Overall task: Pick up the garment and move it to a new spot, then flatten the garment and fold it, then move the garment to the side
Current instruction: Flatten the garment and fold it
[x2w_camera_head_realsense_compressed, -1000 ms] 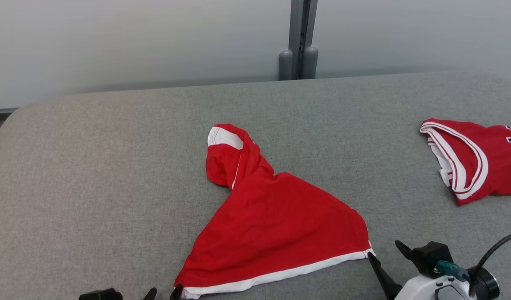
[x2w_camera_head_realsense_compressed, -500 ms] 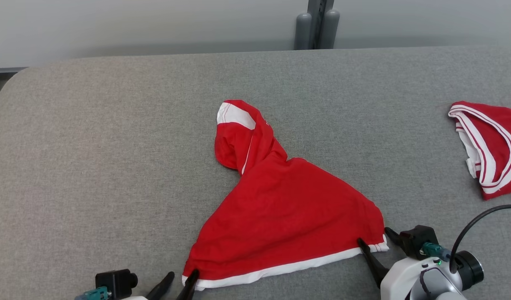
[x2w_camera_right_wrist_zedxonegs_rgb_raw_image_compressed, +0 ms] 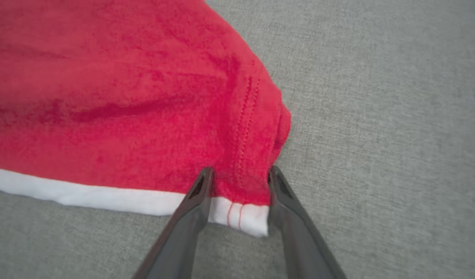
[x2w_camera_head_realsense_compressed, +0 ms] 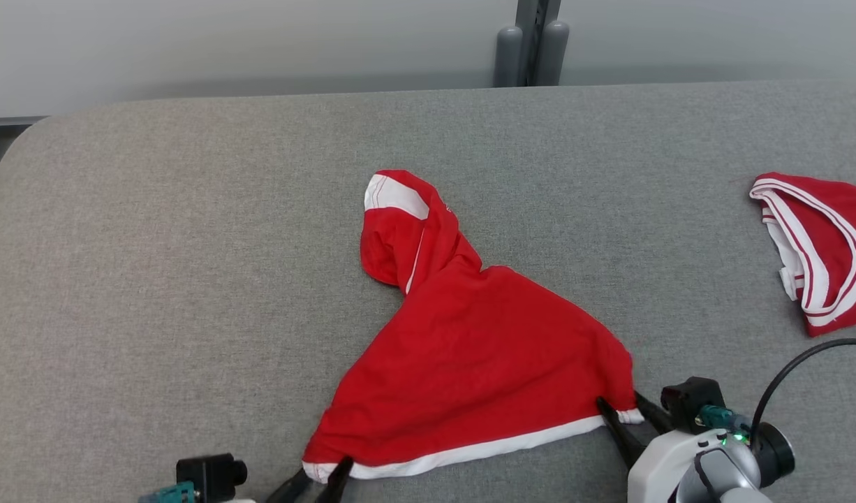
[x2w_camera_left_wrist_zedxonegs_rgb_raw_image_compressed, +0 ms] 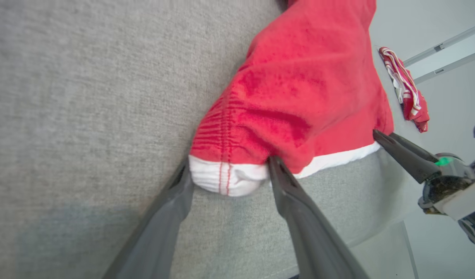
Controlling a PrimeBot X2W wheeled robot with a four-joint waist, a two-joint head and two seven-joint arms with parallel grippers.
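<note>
Both open, left pincer [x2w_camera_left_wrist_zedxonegs_rgb_raw_image_compressed: 229, 162] and right pincer [x2w_camera_right_wrist_zedxonegs_rgb_raw_image_compressed: 240, 170] straddle white-hemmed corners of the triangular red garment [x2w_camera_head_realsense_compressed: 470, 349].

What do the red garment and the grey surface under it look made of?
Red garment: soft matte knit, likely cotton or polyester; limp folds, stitched white hem. Grey surface: matte heathered woven fabric, probably upholstery; fine speckled weave shows.

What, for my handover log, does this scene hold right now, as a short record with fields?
support: grey padded surface
garment: red with a white hem, lying in a rough triangle, far end bunched
left tool: open, fingers on either side of the hem's left corner
right tool: fingers on either side of the hem's right corner; grip not clear
other item: second garment, red and white, lying apart at the right
</note>
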